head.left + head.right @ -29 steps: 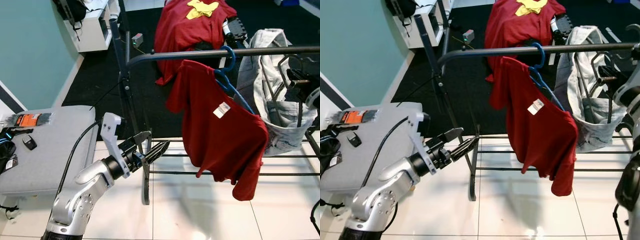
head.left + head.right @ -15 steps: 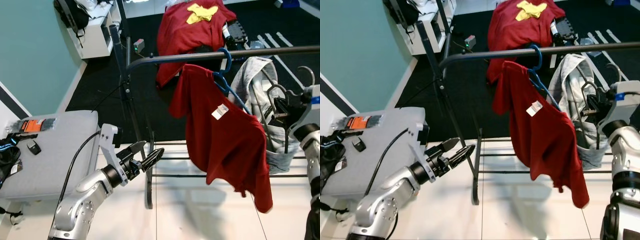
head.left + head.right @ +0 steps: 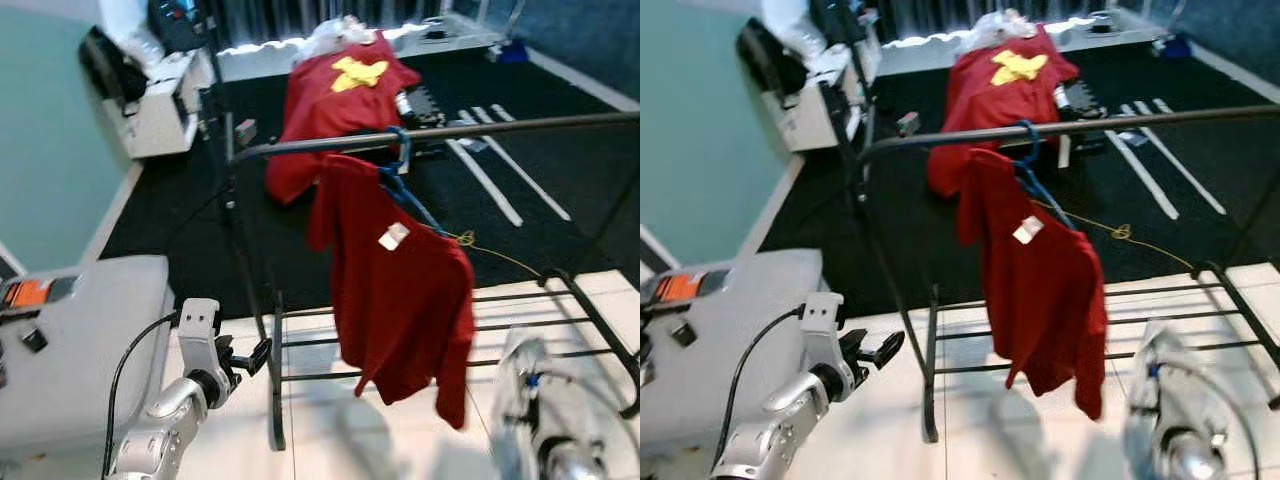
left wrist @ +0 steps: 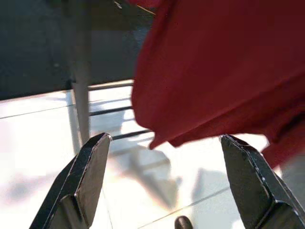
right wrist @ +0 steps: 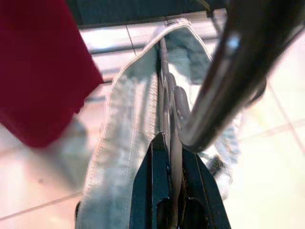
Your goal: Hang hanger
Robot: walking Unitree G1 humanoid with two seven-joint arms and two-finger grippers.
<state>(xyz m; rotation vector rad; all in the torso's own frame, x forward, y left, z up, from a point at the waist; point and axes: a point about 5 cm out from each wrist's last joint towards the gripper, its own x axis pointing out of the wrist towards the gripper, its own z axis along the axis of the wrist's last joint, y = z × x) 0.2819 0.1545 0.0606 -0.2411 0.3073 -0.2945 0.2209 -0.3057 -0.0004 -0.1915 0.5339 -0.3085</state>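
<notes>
The right gripper (image 5: 164,157) has its fingers pressed together on a dark metal hanger (image 5: 167,102) that carries a pale denim garment (image 5: 128,143) — in the head views this bundle shows low on the robot's right as a blur (image 3: 530,400), below the rail (image 3: 450,133) and just beside the hem of the red shirt (image 3: 400,290). That shirt hangs from the rail on a blue hanger (image 3: 400,170). The left gripper (image 4: 164,179) is spread wide with nothing in it, held low over the white tile floor (image 3: 330,440) near the rack's upright post (image 3: 240,260) — a grey bed (image 3: 80,340) lies to the robot's left.
</notes>
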